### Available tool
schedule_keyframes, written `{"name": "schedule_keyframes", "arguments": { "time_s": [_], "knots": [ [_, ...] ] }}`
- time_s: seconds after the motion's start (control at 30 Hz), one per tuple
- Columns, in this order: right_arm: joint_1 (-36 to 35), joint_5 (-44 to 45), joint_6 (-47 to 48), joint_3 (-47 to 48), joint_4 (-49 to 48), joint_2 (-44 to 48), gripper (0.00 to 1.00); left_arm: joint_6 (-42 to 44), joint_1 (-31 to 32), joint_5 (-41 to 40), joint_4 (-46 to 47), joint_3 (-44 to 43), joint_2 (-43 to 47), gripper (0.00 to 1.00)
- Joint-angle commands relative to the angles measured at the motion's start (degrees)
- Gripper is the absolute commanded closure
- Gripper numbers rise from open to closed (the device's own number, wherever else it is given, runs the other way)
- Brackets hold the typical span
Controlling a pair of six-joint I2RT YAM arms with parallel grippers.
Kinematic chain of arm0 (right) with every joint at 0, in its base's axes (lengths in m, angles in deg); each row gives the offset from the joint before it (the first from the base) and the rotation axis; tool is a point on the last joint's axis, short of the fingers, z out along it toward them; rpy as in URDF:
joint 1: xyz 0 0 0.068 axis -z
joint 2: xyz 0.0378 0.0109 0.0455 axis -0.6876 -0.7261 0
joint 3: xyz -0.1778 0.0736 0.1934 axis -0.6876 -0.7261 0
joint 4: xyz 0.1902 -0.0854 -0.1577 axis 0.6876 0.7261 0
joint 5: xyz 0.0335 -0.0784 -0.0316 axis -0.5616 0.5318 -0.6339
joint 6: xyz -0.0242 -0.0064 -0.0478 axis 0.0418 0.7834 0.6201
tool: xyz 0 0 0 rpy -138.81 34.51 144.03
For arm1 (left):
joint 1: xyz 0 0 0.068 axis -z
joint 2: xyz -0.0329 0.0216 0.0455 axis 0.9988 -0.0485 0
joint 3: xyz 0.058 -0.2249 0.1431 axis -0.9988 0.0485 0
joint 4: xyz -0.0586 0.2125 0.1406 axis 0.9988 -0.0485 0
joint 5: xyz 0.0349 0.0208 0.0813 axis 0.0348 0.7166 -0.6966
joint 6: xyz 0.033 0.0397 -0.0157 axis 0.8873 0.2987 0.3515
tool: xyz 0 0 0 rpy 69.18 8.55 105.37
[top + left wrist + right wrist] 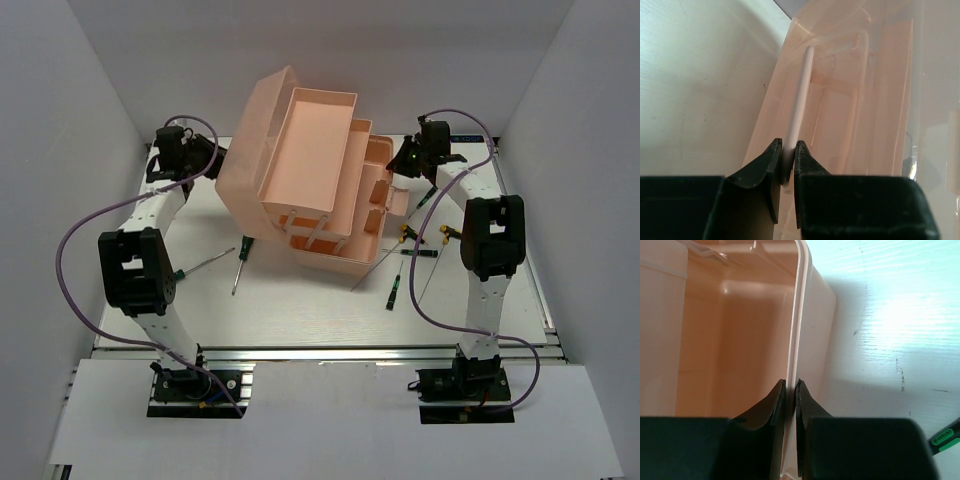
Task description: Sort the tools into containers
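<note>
Your left gripper is pinched on the pale handle bar of the toolbox lid, with the fingers pressed against it from both sides. The toolbox sits mid-table toward the far side. It is open, lid tipped back to the left, trays stepped out to the right. On the white table, left of the box front, a thin-shaft screwdriver lies slantwise with its handle end by your left arm. A dark-handled screwdriver lies just beside it, near the box's near-left corner. Right of the box front, a long bare shaft angles away from the box corner. A green-handled screwdriver lies nearest you. One yellow-black T-handle driver is just beside the box, and a second T-handle driver is close to your right arm. Your right gripper is pinched on the tray wall of a right-hand compartment, one finger inside and one outside. A green handle tip shows on the table at the right wrist view's lower-right corner; can't tell which driver it is.
</note>
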Motion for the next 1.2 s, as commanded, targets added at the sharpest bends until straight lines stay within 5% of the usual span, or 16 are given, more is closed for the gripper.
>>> {"name": "schedule_keyframes", "arguments": {
  "time_s": [0.0, 0.23, 0.4, 0.7, 0.8, 0.9, 1.07, 1.17],
  "knots": [
    [2.05, 1.6, 4.45, -0.86, -1.36, 0.28, 1.0, 1.05, -1.13, -7.72, -2.26, -3.96, -1.88, 0.95],
    [2.93, -0.33, 3.83, -1.56, -1.01, 1.43, 0.95, 4.29, -2.36, -10.79, -7.26, -6.52, -1.99, 0.54],
    [2.93, -1.65, 3.66, -2.09, -1.18, 1.6, 0.92, 8.87, -4.2, -17.29, -14.73, -7.49, 0.56, 0.47],
    [2.93, -2.61, 4.45, -2.97, -0.92, 1.78, 0.9, 12.3, -5.87, -13.44, -13.69, -3.19, 3.46, 0.47],
    [3.02, -4.54, 5.32, -3.32, -0.57, 2.22, 0.77, 12.74, -5.87, -14.48, -14.56, -2.3, 5.39, 0.47],
    [3.02, -9.37, 7.77, -3.41, -0.3, 3.62, 0.49, 14.32, -5.87, -18.51, -18.86, -1.78, 9.85, 0.47],
    [3.02, -17.02, 13.05, -4.02, -2.06, 9.33, 0.16, 16.78, -3.16, -27.03, -26.16, 4.71, 21.2, 0.44],
    [3.02, -18.17, 17.0, -4.46, -2.33, 13.11, 0.11, 17.93, 1.93, -31.18, -30.99, 8.32, 28.59, 0.44]
  ]
}}
